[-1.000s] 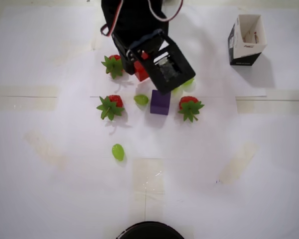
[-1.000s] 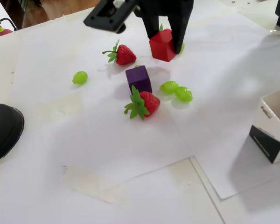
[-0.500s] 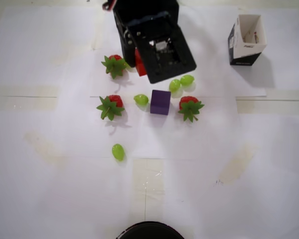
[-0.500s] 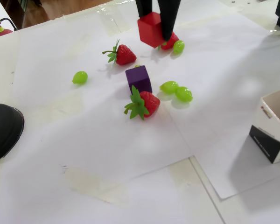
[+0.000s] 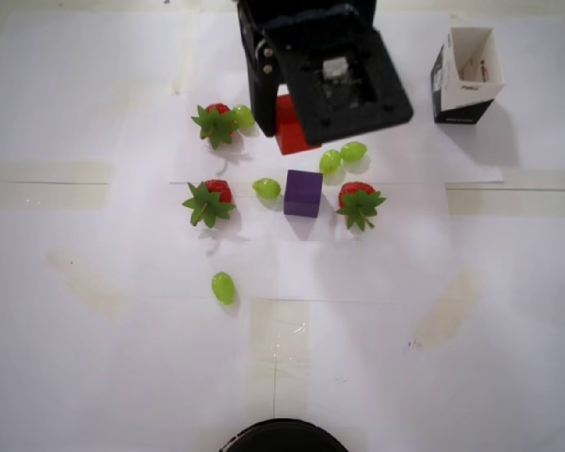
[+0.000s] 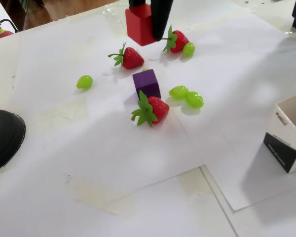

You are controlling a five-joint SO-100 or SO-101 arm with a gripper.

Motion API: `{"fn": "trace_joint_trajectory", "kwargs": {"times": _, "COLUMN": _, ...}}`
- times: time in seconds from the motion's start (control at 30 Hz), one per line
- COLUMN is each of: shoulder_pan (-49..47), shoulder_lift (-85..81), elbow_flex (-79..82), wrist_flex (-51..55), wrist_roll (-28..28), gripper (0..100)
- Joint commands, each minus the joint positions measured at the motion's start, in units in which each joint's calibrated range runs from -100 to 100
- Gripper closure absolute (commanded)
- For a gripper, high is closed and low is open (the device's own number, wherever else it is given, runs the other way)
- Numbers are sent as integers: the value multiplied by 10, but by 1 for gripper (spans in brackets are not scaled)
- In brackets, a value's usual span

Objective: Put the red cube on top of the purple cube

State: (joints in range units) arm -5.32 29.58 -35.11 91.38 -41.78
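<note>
desk: covered in white paper sheets, taped at the seams
carton: black-and-white, open top, near the right edge in the fixed view, well apart from the fruit
front strawberry: just beside the purple cube, leaves toward the camera in the fixed view
purple cube: flat on the paper, in the middle of the fruit; its top is bare
grape pair: two green grapes touching each other, right of the purple cube in the fixed view
lone grape: left of the cube in the fixed view, apart from the rest
red cube: lifted clear of the paper, beyond the purple cube, not over it
pincer: closed on the red cube, one dark finger across its right face in the fixed view; the overhead view shows the arm's black body covering most of the cube
</note>
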Motion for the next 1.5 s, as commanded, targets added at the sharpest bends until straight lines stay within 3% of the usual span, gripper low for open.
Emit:
{"fn": "trace_joint_trajectory", "kwargs": {"times": 0.0, "shoulder_pan": -8, "shoulder_lift": 7, "elbow_flex": -57, "wrist_flex": -14, "wrist_roll": -5, "gripper": 97}}
{"fn": "trace_joint_trajectory", "kwargs": {"times": 1.47, "shoulder_pan": 7, "shoulder_lift": 179, "elbow_flex": -192, "wrist_flex": 14, "wrist_roll": 20, "gripper": 97}}
